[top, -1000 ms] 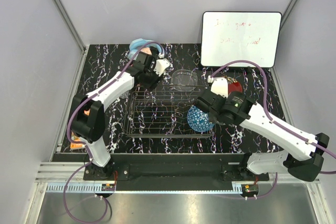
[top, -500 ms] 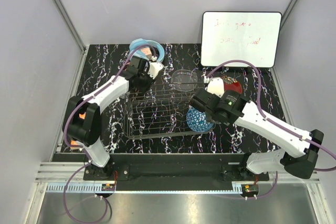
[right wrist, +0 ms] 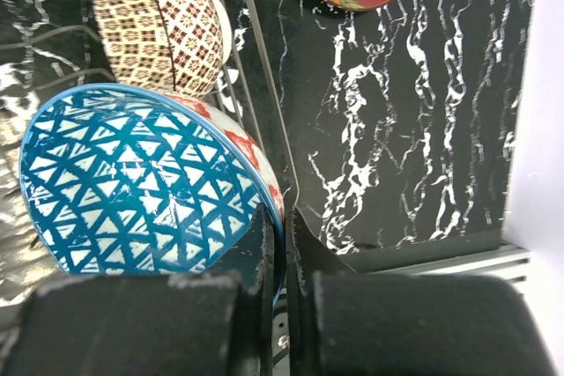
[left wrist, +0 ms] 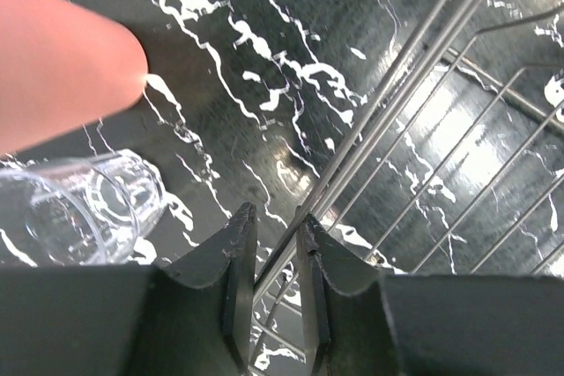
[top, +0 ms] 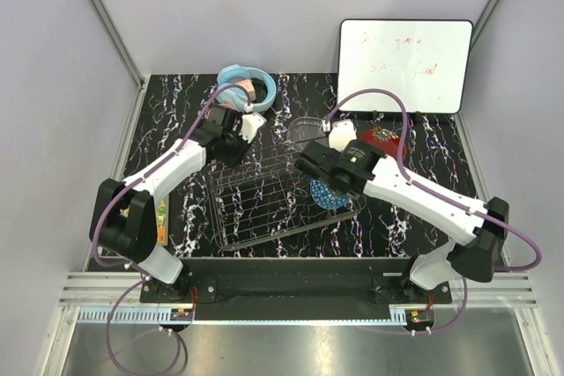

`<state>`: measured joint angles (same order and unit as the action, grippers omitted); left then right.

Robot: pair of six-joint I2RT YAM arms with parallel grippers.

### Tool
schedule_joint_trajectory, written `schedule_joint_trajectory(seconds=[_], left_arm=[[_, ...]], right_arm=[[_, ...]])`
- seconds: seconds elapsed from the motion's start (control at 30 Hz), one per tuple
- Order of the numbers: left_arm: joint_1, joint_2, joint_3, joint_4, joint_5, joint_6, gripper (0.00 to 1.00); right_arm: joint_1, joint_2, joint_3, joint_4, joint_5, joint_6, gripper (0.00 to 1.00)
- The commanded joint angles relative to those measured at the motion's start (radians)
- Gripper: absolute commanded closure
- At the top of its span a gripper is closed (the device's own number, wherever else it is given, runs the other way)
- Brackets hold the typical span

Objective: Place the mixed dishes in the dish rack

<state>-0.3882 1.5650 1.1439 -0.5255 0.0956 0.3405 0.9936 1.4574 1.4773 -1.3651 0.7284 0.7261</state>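
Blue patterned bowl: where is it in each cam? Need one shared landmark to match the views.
Top external: blue patterned bowl at the right end of the dish rack, partly under the right arm.
Left wrist: not in it.
Right wrist: fills the left-centre, its rim pinched in the right pincer.
Shared landmark: the dish rack wires, also seen in the left wrist and right wrist views.

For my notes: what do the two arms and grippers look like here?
The left arm and right arm have white link shells and black joint housings; a purple cable loops along each. A small green light shows near the right wrist. The left gripper and right gripper have dark, matte, wedge-shaped fingers.
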Motion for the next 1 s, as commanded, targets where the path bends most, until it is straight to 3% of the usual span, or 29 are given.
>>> schedule_joint_trajectory(seconds=[0.0,0.43,0.7,0.87,0.97], left_arm=[[0.012,-0.072,-0.033,-0.008,-0.025,-0.04,0.88],[0.143,-0.095,-0.067,-0.001,0.006,0.0,0.88],[0.14,-0.125,-0.076,-0.021,0.058,-0.001,0.56],[0.132,-0.128,-0.084,-0.025,0.065,-0.001,0.51],[0.13,-0.131,-0.081,-0.027,0.066,-0.003,0.51]], right_arm=[[-0.01,0.038,0.044,-0.253,0.092,-0.004,1.0],[-0.036,0.089,0.06,-0.25,0.095,-0.011,1.0],[-0.056,0.224,0.162,-0.25,0.301,-0.114,1.0],[-0.059,0.262,0.187,-0.252,0.454,-0.137,1.0],[-0.072,0.264,0.181,-0.25,0.457,-0.134,1.0]])
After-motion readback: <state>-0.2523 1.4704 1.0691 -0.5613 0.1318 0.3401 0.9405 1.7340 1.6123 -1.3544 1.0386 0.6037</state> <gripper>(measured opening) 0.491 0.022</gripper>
